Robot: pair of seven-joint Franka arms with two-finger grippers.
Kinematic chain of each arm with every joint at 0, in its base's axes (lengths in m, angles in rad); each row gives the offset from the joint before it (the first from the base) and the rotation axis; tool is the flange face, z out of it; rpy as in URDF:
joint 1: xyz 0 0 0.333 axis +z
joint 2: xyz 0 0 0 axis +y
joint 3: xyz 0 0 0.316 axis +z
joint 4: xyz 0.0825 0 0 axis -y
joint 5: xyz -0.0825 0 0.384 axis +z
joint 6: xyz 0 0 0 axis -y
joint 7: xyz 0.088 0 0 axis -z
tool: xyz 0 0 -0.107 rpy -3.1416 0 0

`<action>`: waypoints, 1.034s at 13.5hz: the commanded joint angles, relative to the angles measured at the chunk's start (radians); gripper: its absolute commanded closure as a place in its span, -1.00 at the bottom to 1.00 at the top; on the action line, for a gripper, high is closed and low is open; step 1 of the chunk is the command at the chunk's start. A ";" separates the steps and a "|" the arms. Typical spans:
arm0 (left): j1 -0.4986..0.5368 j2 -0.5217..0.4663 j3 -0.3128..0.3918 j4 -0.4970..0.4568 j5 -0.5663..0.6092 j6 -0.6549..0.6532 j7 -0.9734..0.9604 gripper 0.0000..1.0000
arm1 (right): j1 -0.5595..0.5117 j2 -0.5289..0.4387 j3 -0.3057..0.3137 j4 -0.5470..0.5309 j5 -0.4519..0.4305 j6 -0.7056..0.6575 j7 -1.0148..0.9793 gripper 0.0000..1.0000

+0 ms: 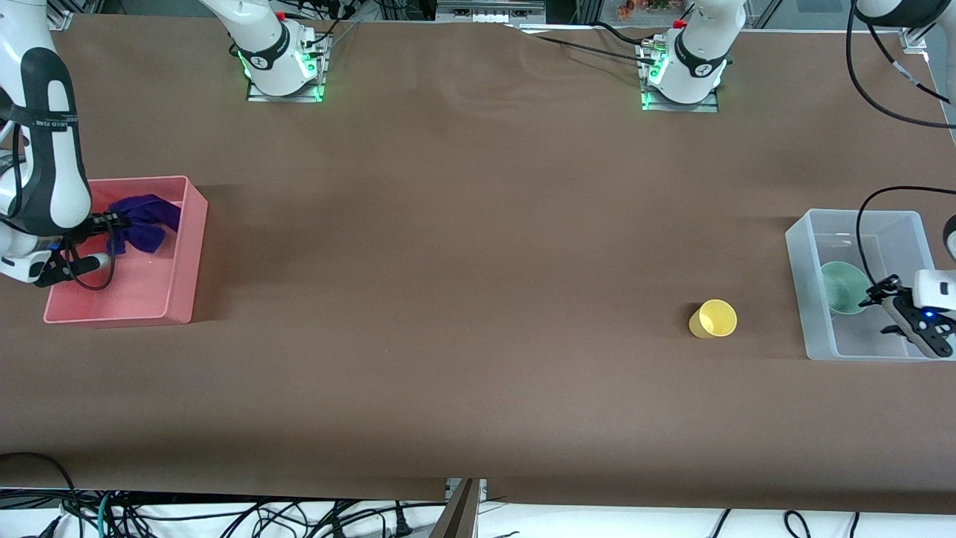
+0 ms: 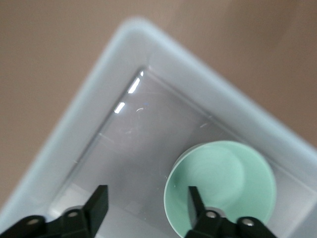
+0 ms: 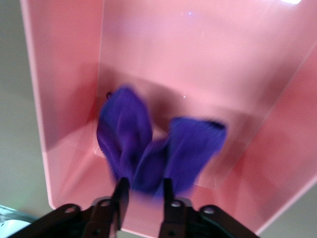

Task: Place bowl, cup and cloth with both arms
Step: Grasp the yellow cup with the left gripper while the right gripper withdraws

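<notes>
Spread jaws are what you are seeing on the left gripper (image 2: 143, 210): its two black fingers (image 2: 97, 206) are standing apart with nothing between them, one fingertip showing in front of the rim of the bowl (image 2: 225, 183). That gripper (image 1: 892, 304) is hanging over the clear plastic bin (image 1: 810, 288), which is sitting on the brown counter (image 1: 463, 246) at the left arm's end. You are looking at the pale green bowl (image 1: 842, 288) lying inside that bin (image 2: 64, 144), upright with its opening facing up, against the bin wall that faces the cup.

Your yellow cup (image 1: 713, 319) is lying on its side on the counter just beside the clear bin, toward the right arm's end from it and outside it, with its open mouth facing the front camera.

On the right gripper (image 3: 142, 196) the jaws are releasing the purple cloth (image 3: 153, 148): the two fingers (image 3: 121, 196) are moving apart, and the cloth is drooping down in two rumpled lobes. You are holding it over the pink bin (image 3: 59, 109), well apart from the clear bin at the right arm's end of the counter. From the front, the right gripper (image 1: 112, 221) is reaching in over the pink bin (image 1: 190, 246), and the cloth (image 1: 142, 224) is within its walls; whether the fabric is touching the bin floor, you cannot tell.
</notes>
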 commanded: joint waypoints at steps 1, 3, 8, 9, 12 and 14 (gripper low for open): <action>-0.135 -0.123 0.009 -0.017 0.013 -0.121 -0.177 -1.00 | 0.013 -0.116 0.057 0.039 0.008 -0.036 0.006 -1.00; -0.198 -0.120 0.012 -0.012 0.016 -0.125 -0.414 -1.00 | 0.013 -0.158 0.112 0.110 0.008 -0.114 0.010 -1.00; -0.300 -0.045 0.005 -0.020 -0.117 -0.116 -0.954 -0.99 | 0.014 -0.270 0.302 0.173 0.008 -0.219 0.384 -1.00; -0.307 -0.022 0.003 -0.023 -0.126 -0.114 -0.971 -0.98 | 0.014 -0.288 0.343 0.203 0.001 -0.243 0.439 -1.00; -0.319 0.034 0.003 -0.035 -0.128 -0.050 -0.977 -0.37 | 0.013 -0.325 0.358 0.259 -0.003 -0.259 0.460 -1.00; -0.324 0.058 0.003 -0.075 -0.139 0.016 -0.986 0.50 | 0.011 -0.368 0.358 0.266 0.004 -0.251 0.466 -1.00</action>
